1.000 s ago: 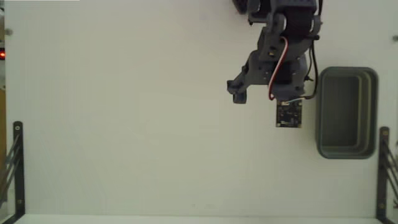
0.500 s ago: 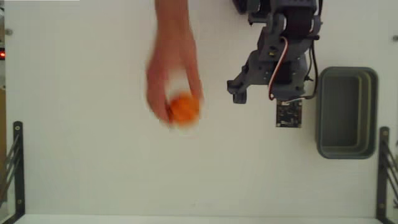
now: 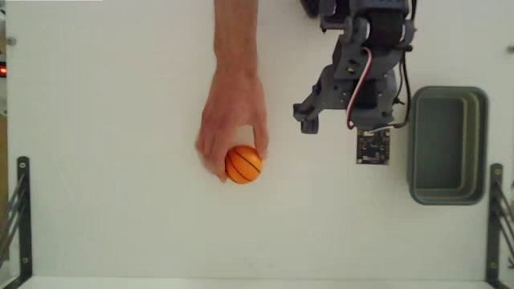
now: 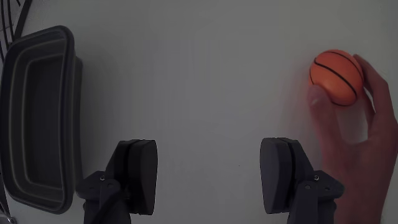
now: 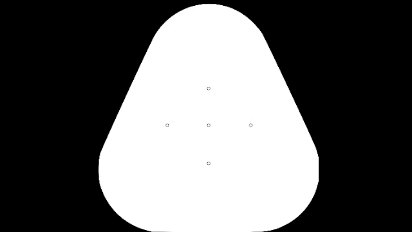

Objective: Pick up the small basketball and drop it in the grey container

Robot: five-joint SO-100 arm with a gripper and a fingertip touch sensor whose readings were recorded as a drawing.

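Note:
The small basketball (image 3: pixel 243 164), orange with black seams, rests on the white table near the middle of the fixed view, with a person's hand (image 3: pixel 233 112) touching it from above. In the wrist view the small basketball (image 4: pixel 336 76) lies at the upper right with the hand (image 4: pixel 367 143) beside it. The grey container (image 3: pixel 446 144) stands at the right edge of the fixed view and is empty. In the wrist view the grey container (image 4: pixel 37 124) fills the left side. My gripper (image 3: pixel 344 120) hovers between ball and tub. The gripper (image 4: pixel 211 168) is open with nothing between its fingers.
The person's forearm reaches in from the top edge of the fixed view, just left of my arm. Black metal brackets stand at the lower left (image 3: pixel 22 209) and lower right (image 3: pixel 496 217) table edges. A small circuit board (image 3: pixel 373 146) hangs from my wrist.
A hand came in from the top carrying the ball and has brought it down and slightly right onto the table. My arm and gripper have not moved.

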